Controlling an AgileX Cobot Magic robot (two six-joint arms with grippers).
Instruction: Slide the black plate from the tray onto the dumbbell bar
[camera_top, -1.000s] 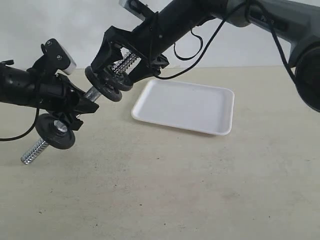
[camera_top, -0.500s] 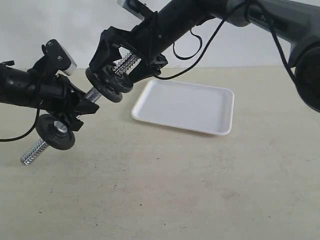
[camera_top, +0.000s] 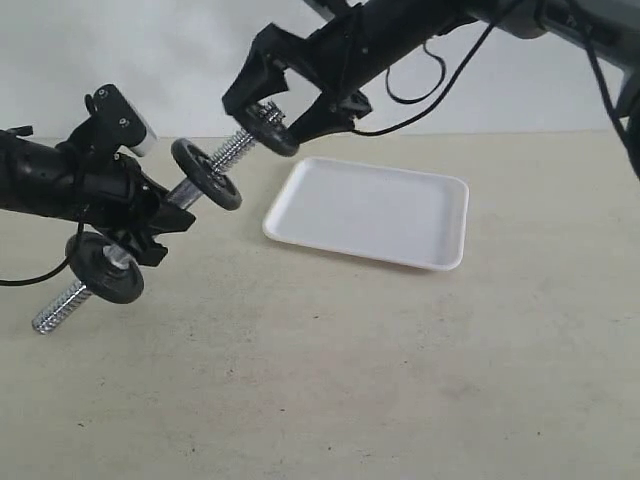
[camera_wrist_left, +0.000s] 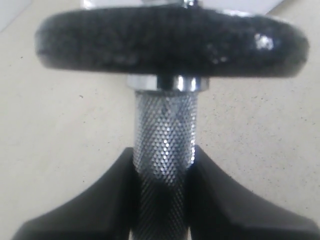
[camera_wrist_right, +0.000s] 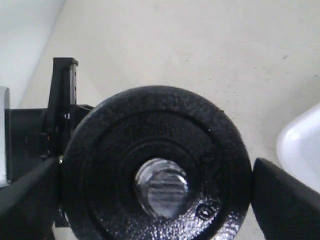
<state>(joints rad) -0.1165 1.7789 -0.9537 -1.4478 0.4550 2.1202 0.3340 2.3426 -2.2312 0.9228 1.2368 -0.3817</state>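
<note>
The black plate (camera_wrist_right: 150, 120) is off the white tray (camera_top: 380, 210), which lies bare on the surface (camera_top: 350, 380). The plate sits on the upper, coarse-threaded end of the dumbbell bar (camera_top: 232, 150), with the rod tip showing through its centre hole. The right pincer (camera_wrist_right: 156, 169) is spread wide, one finger at each side of the plate's rim; whether the pads actually press the rim I cannot tell. The left pincer (camera_wrist_left: 162, 165) is clamped on the bar's knurled middle and holds it tilted in the air, with a second black disc (camera_top: 207, 173) just above its grip and a third (camera_top: 105, 268) below. The step in hand looks to be drawing the plate up the thread and off the bar's upper end. To do it well, pull outward along the bar's own slanted axis and keep the plate square to the rod so the hole does not catch on the threads. Hold the left grip firm so the bar cannot swing, and let go only once the plate is clear of the bar.
</note>
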